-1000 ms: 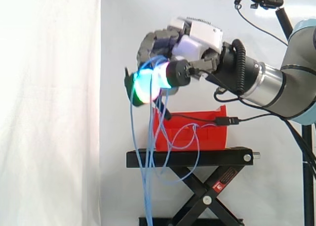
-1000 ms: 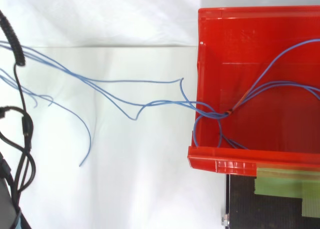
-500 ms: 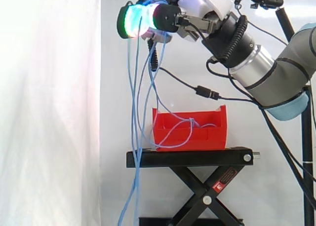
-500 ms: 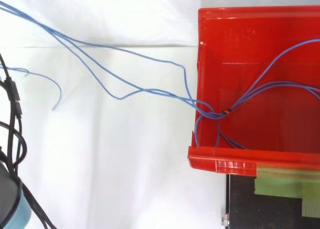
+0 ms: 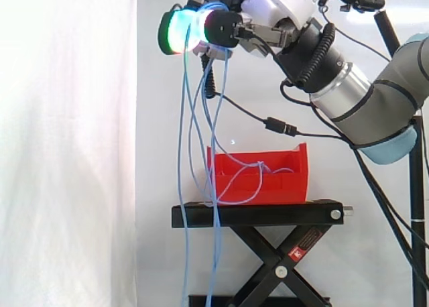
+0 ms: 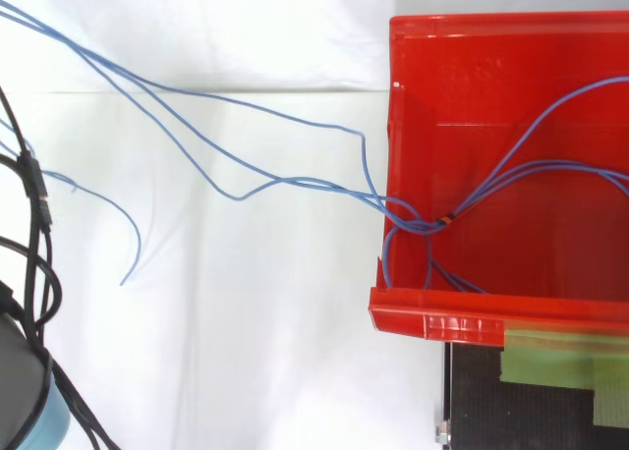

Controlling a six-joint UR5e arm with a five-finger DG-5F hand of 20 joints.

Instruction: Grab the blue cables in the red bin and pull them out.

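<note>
Since half a second ago the loose strands below the hand [image 5: 224,27] have been swung into a straighter drop left of the red bin [image 5: 288,186], and from above one free end is now seen curled lower, well to the left of the bin's front rim [image 6: 432,317]; the hand itself has barely been shifted.

One hand is seen, held high above the bin and a little to its left. Its fingers are curled tightly round a bunch of blue cables [image 5: 179,153], with a fingertip pad [image 5: 175,32] glowing cyan and green. From the clasp the strands are let fall past the bin's left wall, well below the bin's floor. At least three hanging strands can be counted; the exact number cannot be told, since they cross.

Part of the cables is left inside the one bin: from above, strands are gathered in a knot [image 6: 418,224] just inside its left wall and spread toward its right side.

The bin is carried on one black stand [image 5: 268,214], and a strip of green tape [image 6: 560,357] is stuck just outside the bin's front rim. To the left of the bin a white curtain [image 5: 67,153] is hung.
</note>
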